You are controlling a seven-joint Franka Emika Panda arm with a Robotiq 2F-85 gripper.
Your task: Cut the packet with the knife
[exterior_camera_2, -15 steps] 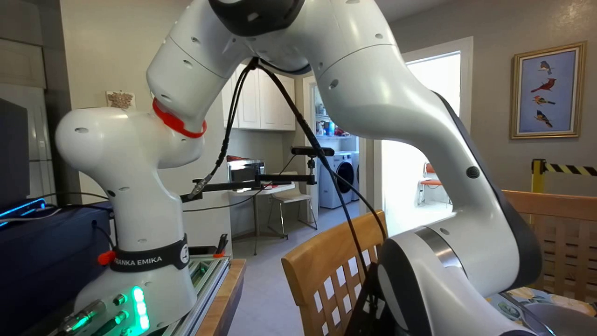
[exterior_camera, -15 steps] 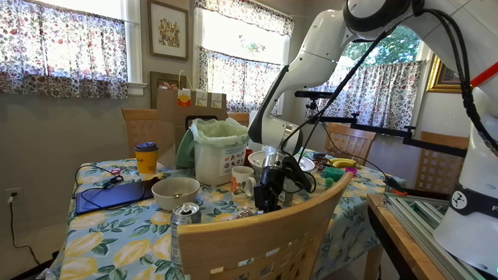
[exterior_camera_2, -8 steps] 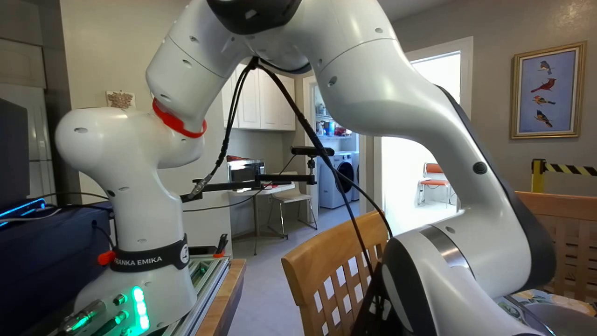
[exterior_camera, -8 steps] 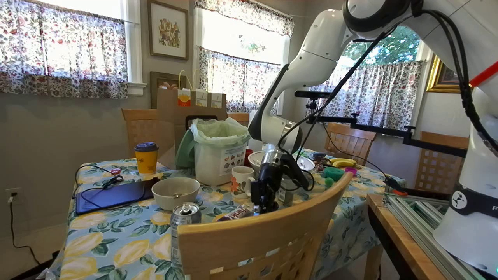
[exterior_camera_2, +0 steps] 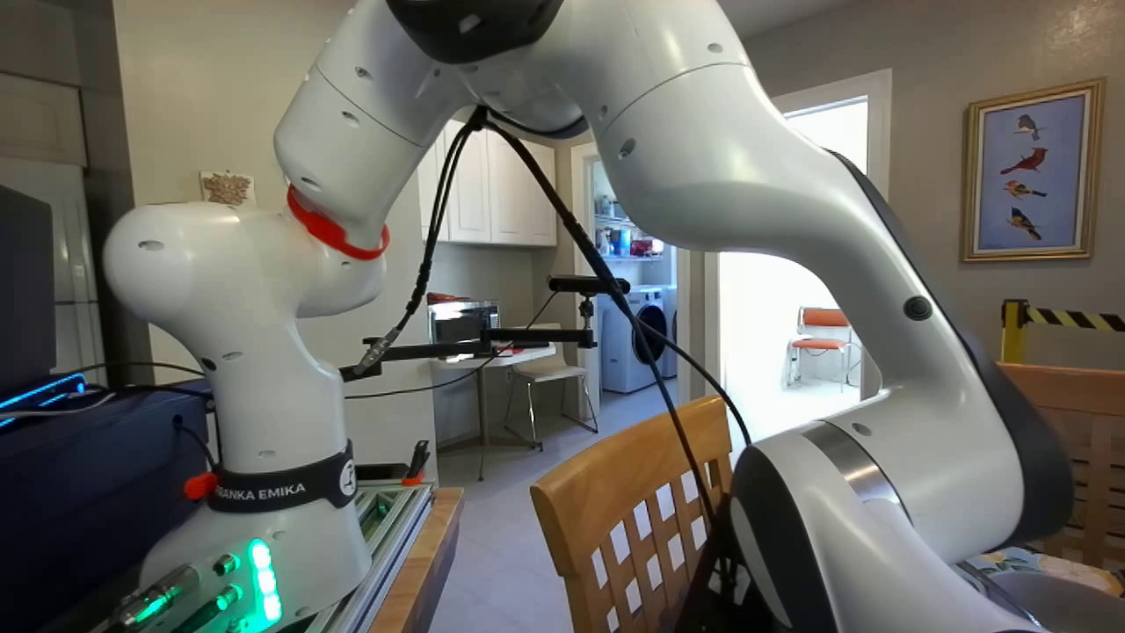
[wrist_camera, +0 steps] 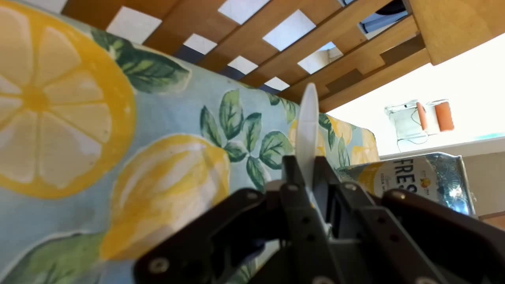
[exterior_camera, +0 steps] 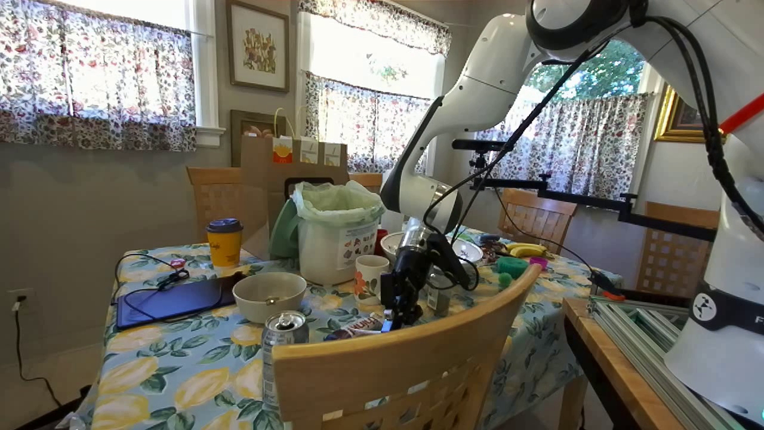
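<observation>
A pale, narrow knife (wrist_camera: 307,130) stands out between my fingertips in the wrist view. My gripper (wrist_camera: 305,161) is shut on it, with the blade pointing away from the palm. In an exterior view my gripper (exterior_camera: 399,322) is low over the table behind a chair back, and a bright bluish glint shows at its tip. The packet (exterior_camera: 361,326), a small wrapper with dark and white print, lies just left of the fingers there. Whether the knife touches it I cannot tell. In the wrist view I cannot make out the packet; the gripper may hide it.
A chair back (exterior_camera: 406,358) stands close in front of the gripper. A soda can (exterior_camera: 285,334) also shows in the wrist view (wrist_camera: 418,179). A bowl (exterior_camera: 268,295), a mug (exterior_camera: 369,278), a glass bottle (exterior_camera: 439,294) and a lined bin (exterior_camera: 328,251) stand around.
The gripper has shifted slightly left and tilted in an exterior view. The packet also appears further left, and its print shows more. The arm has moved right in the opposite-facing exterior view.
</observation>
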